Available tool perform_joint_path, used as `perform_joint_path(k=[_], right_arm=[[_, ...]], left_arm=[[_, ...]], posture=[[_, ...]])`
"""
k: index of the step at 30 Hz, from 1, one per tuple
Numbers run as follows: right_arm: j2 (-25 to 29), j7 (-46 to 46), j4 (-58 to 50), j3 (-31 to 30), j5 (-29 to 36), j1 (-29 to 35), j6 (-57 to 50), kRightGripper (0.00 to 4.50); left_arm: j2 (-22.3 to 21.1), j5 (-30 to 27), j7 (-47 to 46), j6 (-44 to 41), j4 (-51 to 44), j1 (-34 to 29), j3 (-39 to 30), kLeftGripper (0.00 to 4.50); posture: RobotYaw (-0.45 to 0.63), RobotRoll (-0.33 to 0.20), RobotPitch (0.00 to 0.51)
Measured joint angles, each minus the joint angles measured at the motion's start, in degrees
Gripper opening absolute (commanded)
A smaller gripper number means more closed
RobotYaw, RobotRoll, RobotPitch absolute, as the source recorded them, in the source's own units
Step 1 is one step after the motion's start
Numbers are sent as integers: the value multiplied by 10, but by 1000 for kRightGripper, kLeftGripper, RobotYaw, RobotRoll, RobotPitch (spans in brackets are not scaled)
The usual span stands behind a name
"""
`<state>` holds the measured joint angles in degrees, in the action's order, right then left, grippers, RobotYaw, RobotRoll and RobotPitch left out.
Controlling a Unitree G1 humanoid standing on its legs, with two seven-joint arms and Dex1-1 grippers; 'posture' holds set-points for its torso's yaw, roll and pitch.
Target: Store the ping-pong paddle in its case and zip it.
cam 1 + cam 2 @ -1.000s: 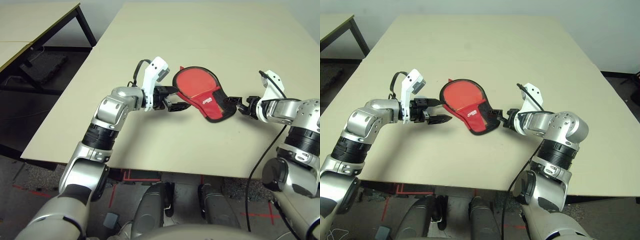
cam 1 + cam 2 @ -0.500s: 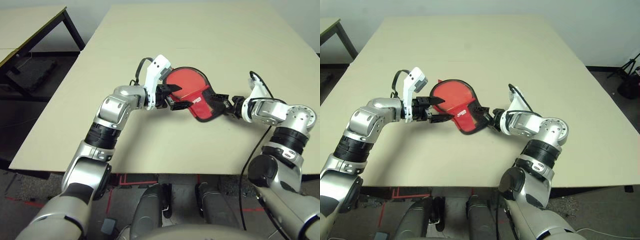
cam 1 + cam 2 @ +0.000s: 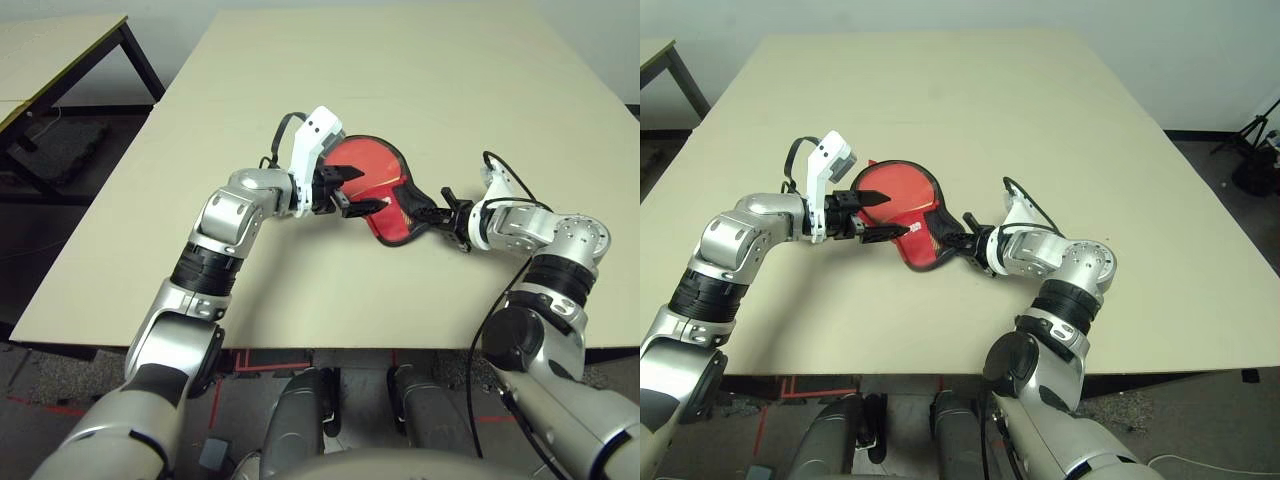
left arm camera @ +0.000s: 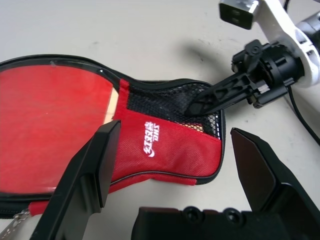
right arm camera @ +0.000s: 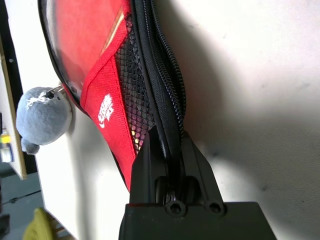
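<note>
The paddle-shaped red fabric case (image 4: 170,150), with black zipper edging, a black mesh pocket and a white logo, lies on the pale, smooth-topped table (image 3: 300,290). The ping-pong paddle (image 4: 45,125) is inside it — the round red blade shows through the clear plastic panel, and a strip of light wooden handle is visible beside the pocket.

The right black two-fingered gripper (image 5: 172,165) is closed on the case's edge at the mesh-pocket end, one finger on either side of the black zipper edging. The left black two-fingered gripper (image 3: 362,190) stands wide open at the round end — its fingers well apart, nothing gripped. Its fingertips do not touch the case. A grey fuzzy lump (image 5: 44,116) is near the case's edge, by a metal zipper pull (image 4: 17,220).
</note>
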<state>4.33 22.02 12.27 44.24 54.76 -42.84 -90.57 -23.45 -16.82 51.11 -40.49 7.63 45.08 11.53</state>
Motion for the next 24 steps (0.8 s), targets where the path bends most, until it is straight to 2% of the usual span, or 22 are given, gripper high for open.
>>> perform_joint_path(k=[3, 4, 6, 7, 8, 10, 13, 16, 19, 24], right_arm=[[14, 63, -59, -53, 142, 76, 7, 7], [23, 100, -79, -80, 215, 115, 18, 7], [72, 217, -155, -182, 422, 221, 105, 7], [82, 260, -193, -217, 493, 265, 148, 7], [80, 290, -229, -244, 533, 300, 188, 7], [66, 338, -338, -311, 561, 383, 286, 7], [60, 401, -471, -420, 572, 480, 416, 7], [115, 448, -561, -499, 573, 517, 540, 7], [166, 457, -593, -530, 574, 527, 610, 7], [243, 419, -587, -532, 578, 527, 637, 7]], left_arm=[[1, 3, 0, 4, 7, 2, 0, 4500], [1, 4, 0, 6, 11, 3, 0, 4500], [1, 7, 1, 10, 15, 6, 1, 4500], [-2, 9, 1, 11, 17, 6, 0, 4500], [-4, 11, 1, 12, 18, 6, 0, 4500], [0, 12, 2, 15, 18, 6, 1, 4500], [2, 13, 5, 19, 20, 6, 2, 4500], [5, 14, 7, 26, 26, 8, 5, 4500], [9, 15, 8, 31, 37, 9, 6, 4500], [16, 15, 13, 40, 44, 12, 7, 4500]], posture=[[-1, 0, 153], [-3, 0, 154], [-9, 0, 155], [-12, 0, 156], [-14, 0, 156], [-22, 0, 157], [-37, 0, 157], [-49, 0, 156], [-62, 0, 156], [-66, 0, 155]])
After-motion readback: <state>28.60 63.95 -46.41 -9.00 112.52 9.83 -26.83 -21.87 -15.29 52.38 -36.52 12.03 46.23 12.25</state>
